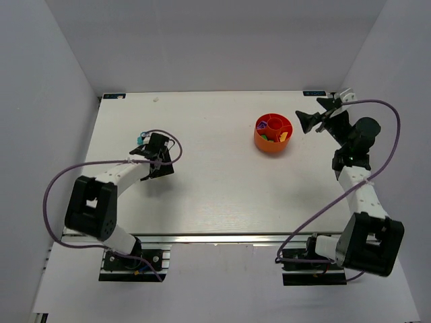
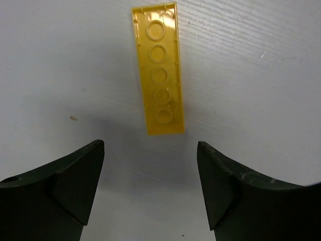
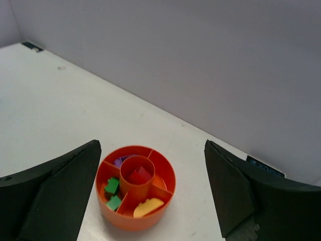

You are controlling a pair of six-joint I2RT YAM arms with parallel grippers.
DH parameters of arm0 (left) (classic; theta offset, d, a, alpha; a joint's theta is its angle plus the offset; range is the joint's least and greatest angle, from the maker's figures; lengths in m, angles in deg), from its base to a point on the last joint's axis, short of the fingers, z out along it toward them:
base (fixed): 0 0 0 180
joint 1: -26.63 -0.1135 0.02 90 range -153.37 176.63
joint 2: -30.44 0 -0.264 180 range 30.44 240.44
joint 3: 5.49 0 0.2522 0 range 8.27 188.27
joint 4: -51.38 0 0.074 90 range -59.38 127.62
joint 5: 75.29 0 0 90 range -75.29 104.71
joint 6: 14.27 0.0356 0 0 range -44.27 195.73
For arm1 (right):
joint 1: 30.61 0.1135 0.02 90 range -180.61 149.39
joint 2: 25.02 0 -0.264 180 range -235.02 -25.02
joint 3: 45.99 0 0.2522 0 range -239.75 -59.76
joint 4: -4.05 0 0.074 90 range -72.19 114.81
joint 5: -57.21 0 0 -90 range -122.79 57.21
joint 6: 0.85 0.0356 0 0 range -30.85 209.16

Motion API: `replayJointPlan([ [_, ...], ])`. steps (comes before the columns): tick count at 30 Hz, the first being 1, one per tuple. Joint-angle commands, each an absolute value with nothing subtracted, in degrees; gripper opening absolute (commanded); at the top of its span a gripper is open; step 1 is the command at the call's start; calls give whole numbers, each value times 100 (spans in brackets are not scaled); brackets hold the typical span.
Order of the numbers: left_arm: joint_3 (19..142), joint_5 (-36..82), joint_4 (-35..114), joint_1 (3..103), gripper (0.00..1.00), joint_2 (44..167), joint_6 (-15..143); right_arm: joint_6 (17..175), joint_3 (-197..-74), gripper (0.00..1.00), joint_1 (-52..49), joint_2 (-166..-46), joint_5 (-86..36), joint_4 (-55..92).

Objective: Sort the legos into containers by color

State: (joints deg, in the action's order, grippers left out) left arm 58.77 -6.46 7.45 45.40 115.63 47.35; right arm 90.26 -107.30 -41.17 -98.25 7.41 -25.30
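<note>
The yellow brick [image 2: 159,75] lies flat on the table [image 2: 261,75] just ahead of the left gripper [image 2: 150,146], jaws spread apart. It is judged light, rigid and slick, best pinched across its 2 long edges. It is hidden in the top view. The orange bowl [image 3: 128,221] is framed by the right gripper [image 3: 151,146], jaws parted.
</note>
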Motion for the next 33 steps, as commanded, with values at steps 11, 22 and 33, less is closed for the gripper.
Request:
replayJointPlan([
  [11,7497,-190,502,4026,74,13379,4321,8406,-10792,89,-4194,-8276,1660,770],
  [22,7604,-235,580,3911,39,13644,4268,8520,-10704,89,-4335,-8048,1871,885],
  [33,6400,5202,3697,4561,0,11755,6009,9028,-10730,31,-4660,-8100,2021,824],
])
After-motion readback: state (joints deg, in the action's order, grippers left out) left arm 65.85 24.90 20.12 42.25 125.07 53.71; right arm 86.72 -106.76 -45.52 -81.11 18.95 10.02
